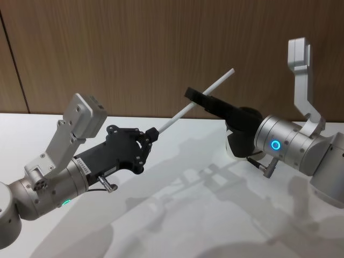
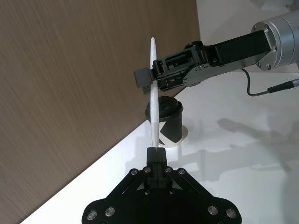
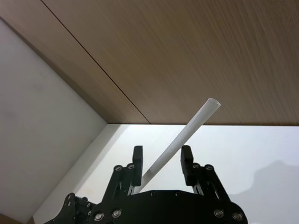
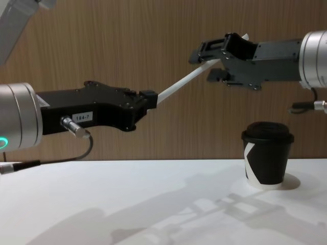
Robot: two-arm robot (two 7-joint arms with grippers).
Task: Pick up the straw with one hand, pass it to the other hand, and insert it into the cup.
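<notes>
Clenched on the lower end of the straw (image 4: 181, 84): the left hand (image 4: 149, 98), raised above the white worktop (image 4: 102, 204) on the left side. Slants up from that grip toward the right, across the wooden wall (image 4: 127, 41), with the upper end free in the air. Passes through the right hand (image 4: 207, 66) high on the right, a little short of that upper end. Released there, black fingers (image 3: 136, 158) spread to either side of the straw, plain from the right wrist view. Hard to tell whether either finger actually touches it, perhaps near the base of one. Standing upright on the worktop below the right hand, lid on and well apart from the straw: the cup (image 4: 267, 155).
</notes>
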